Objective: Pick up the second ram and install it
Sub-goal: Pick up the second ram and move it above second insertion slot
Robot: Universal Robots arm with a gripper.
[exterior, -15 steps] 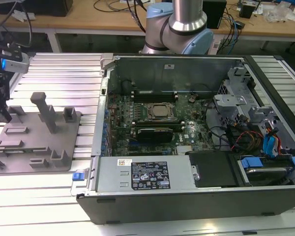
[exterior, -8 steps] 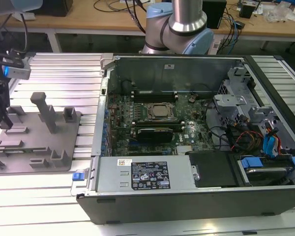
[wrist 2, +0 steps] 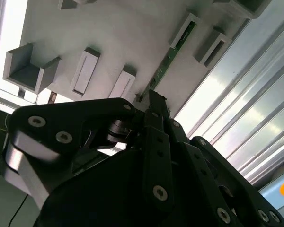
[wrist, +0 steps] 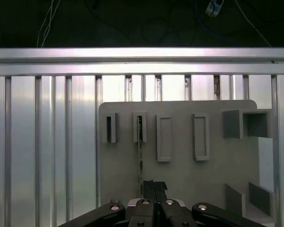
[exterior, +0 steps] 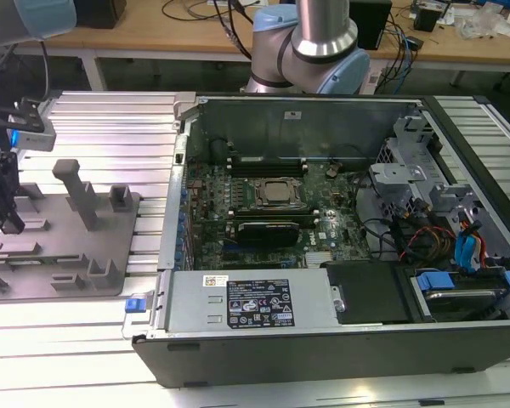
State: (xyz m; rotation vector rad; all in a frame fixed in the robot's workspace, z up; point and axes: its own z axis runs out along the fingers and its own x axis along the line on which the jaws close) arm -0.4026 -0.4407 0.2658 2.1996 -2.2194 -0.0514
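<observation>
The second ram point(wrist: 140, 156) stands on edge on the gray tray point(wrist: 189, 184), its long axis running from a slot by the tray's edge straight to the gripper point(wrist: 155, 185), whose fingers are pressed narrow together.

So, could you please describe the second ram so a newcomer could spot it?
Find the grey fixture plate on the ribbed aluminium table. The second ram stands on edge there: the only thin green strip among grey blocks.

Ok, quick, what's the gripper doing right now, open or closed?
Gripper: fingers closed, empty, above the end of the long thin green circuit-board stick, which lies in the grey moulded tray.
</observation>
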